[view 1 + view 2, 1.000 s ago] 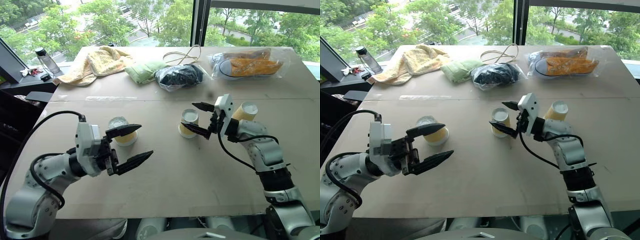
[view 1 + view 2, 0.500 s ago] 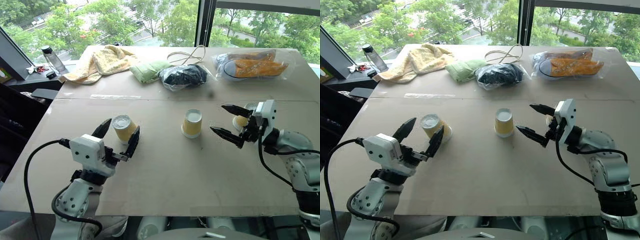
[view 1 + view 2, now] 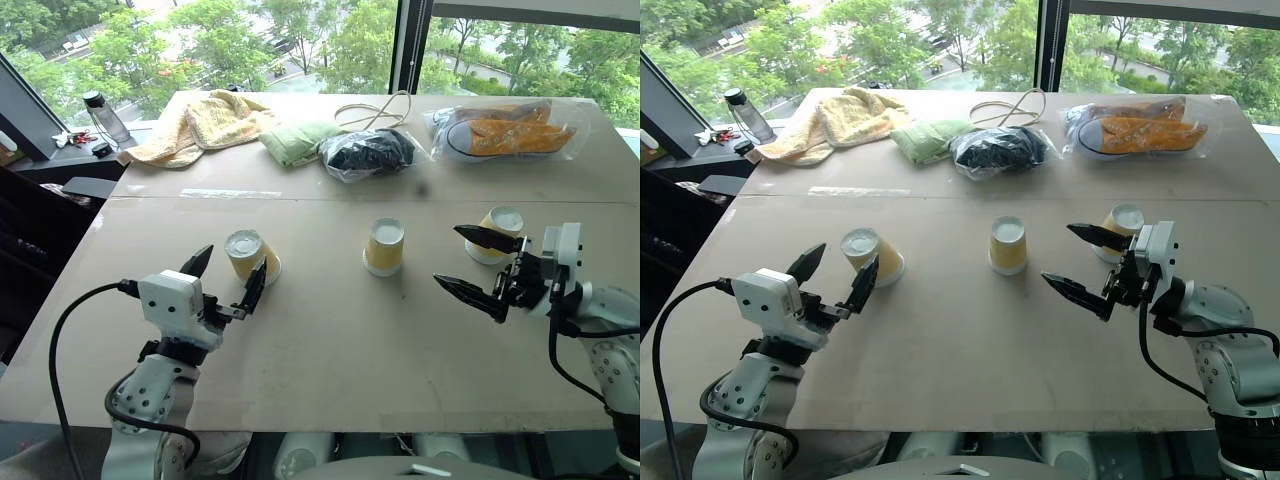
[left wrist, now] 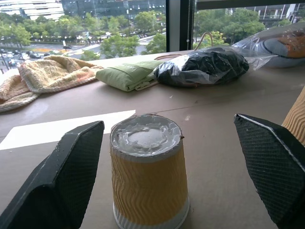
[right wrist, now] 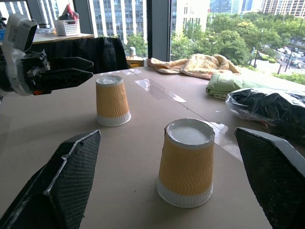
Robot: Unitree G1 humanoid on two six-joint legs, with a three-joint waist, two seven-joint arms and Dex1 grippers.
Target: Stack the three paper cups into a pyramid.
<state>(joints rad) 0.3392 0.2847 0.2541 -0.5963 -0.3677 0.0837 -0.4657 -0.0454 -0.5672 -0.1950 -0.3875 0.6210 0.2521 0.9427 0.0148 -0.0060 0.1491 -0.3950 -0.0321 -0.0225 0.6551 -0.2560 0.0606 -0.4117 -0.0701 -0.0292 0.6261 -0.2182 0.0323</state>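
Three yellow-orange paper cups stand upside down and apart on the brown table: the left cup, the middle cup and the right cup. No pyramid stands. My left gripper is open and points forward, its black fingers on either side of the left cup without touching it. My right gripper is open, to the right of the middle cup and just in front of the right cup, holding nothing. The right wrist view also catches the left cup and the left gripper.
Along the far edge of the table lie a yellow towel, a green cloth, a black bag, a loop of cable and a clear bag with orange contents. A water bottle stands at the far left.
My right gripper drew back from the middle cup toward the right cup. My left gripper turned from sideways to pointing forward, and its fingers now flank the left cup. The camera has also shifted.
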